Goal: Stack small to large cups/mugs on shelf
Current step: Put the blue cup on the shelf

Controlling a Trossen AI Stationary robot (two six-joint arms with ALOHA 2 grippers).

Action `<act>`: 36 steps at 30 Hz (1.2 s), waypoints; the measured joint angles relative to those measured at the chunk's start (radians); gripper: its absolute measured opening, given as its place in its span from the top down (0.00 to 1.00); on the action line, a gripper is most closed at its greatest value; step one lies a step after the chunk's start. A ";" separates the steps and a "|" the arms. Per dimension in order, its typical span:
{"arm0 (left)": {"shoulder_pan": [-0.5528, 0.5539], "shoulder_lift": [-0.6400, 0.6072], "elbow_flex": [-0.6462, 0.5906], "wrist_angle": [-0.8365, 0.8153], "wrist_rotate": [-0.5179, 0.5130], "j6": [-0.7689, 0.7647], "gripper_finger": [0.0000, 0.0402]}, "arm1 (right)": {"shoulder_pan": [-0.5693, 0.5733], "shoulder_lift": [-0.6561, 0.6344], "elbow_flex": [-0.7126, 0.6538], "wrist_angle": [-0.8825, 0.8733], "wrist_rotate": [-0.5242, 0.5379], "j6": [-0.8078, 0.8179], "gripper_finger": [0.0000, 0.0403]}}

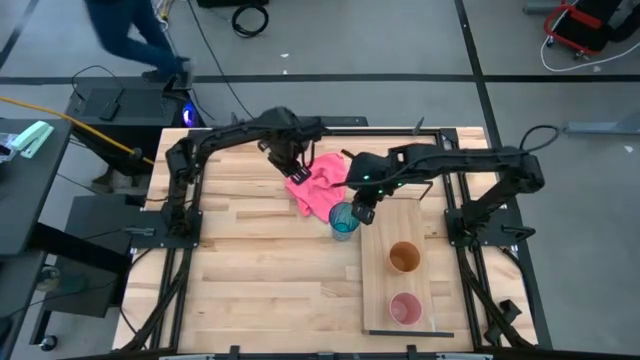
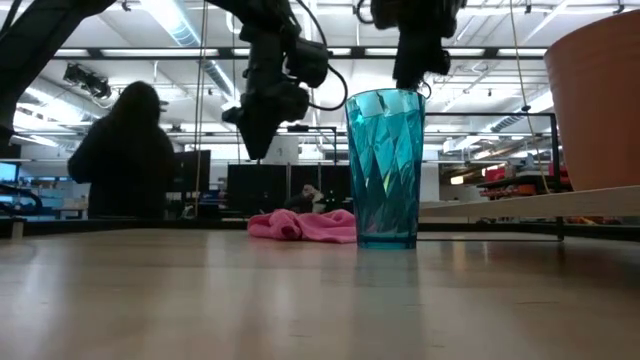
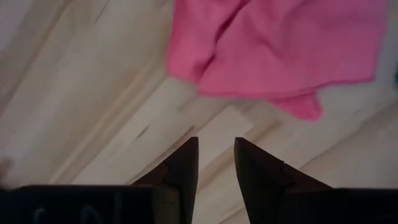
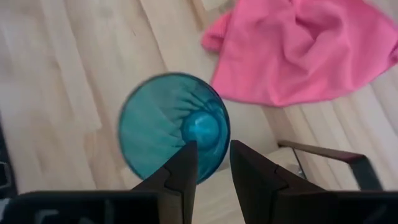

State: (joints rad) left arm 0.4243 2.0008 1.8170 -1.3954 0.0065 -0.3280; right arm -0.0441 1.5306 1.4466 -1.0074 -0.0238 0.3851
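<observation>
My right gripper (image 1: 364, 213) hangs right over the big see-through teal-blue plastic cup (image 1: 343, 220). Its two dark fingers (image 4: 180, 177) are a little way apart, with a thin gap between them, and they pinch nothing. In the right wrist view I look straight down into the cup's open mouth, and the fingertips sit at its near rim. The cup stands up tall on the plank tabletop (image 1: 250, 260), just beside the edge of the long pale wood shelf board (image 1: 385, 300) but not on it. So I think the next move is short: go down, put one finger inside the rim and one outside, squeeze, and lift. I must come down straight, or the cup may tip.

My left gripper (image 1: 297, 172) is farther from the cup. It hangs over the bare table by the crumpled pink cloth (image 1: 318, 185). Its fingers (image 3: 180, 171) are also a little apart and hold nothing. The right arm is nearer, so it should do the job.

Now the cups, big to small. The teal-blue cup has nothing in it. The middle orange-brown plastic cup (image 1: 404, 258) stands on the shelf board and looks like it has nothing in it too. The small see-through pink plastic cup (image 1: 405, 309) stands on the board in front of it, closer to the near end, and I see nothing inside. No cup sits in another cup yet, so the stacking is not done.

A person (image 2: 125, 150) is in the room behind the table.
</observation>
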 joint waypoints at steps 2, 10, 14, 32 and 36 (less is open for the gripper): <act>-0.008 -0.001 -0.014 0.048 0.015 0.000 0.72 | 0.000 0.026 0.000 -0.009 0.000 -0.005 0.74; -0.010 -0.002 -0.017 0.105 0.019 -0.001 0.72 | 0.000 0.064 0.000 -0.012 0.029 -0.012 0.74; -0.010 -0.002 -0.018 0.106 0.019 -0.001 0.72 | -0.007 0.063 0.000 -0.012 0.038 -0.011 0.74; -0.014 -0.002 -0.018 0.133 0.041 -0.001 0.72 | -0.015 0.106 -0.005 -0.018 0.042 -0.022 0.74; -0.014 -0.002 -0.018 0.138 0.041 -0.001 0.73 | -0.015 0.123 -0.008 -0.010 0.041 -0.028 0.74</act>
State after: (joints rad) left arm 0.4103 1.9991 1.7992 -1.2575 0.0471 -0.3294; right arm -0.0589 1.6534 1.4382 -1.0175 0.0174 0.3574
